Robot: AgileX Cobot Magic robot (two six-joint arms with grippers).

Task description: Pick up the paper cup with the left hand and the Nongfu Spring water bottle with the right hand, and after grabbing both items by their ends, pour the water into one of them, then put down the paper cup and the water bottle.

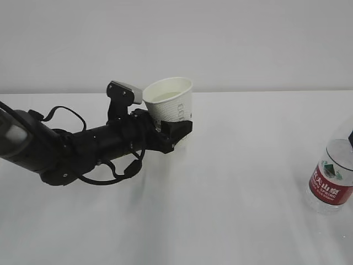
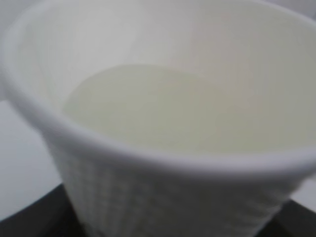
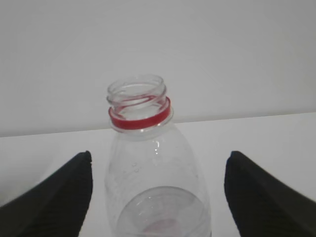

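My left gripper (image 1: 172, 134) clamping cup (image 1: 171, 102) low, keeping water (image 2: 168, 111) level, mid-table. Right gripper (image 3: 158, 190) gaping around bottle (image 1: 332, 178), seemingly not touching; bottle standing uncapped near table's (image 1: 231, 187) right edge.

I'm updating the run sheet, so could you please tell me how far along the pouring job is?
Pouring looks done: the paper cup holds water. The bottle stands uncapped on the table, and the right pincer is open around it without touching. In hand: the left pincer grips the cup low down. Left: set the cup down and release it; it is still held above the table.
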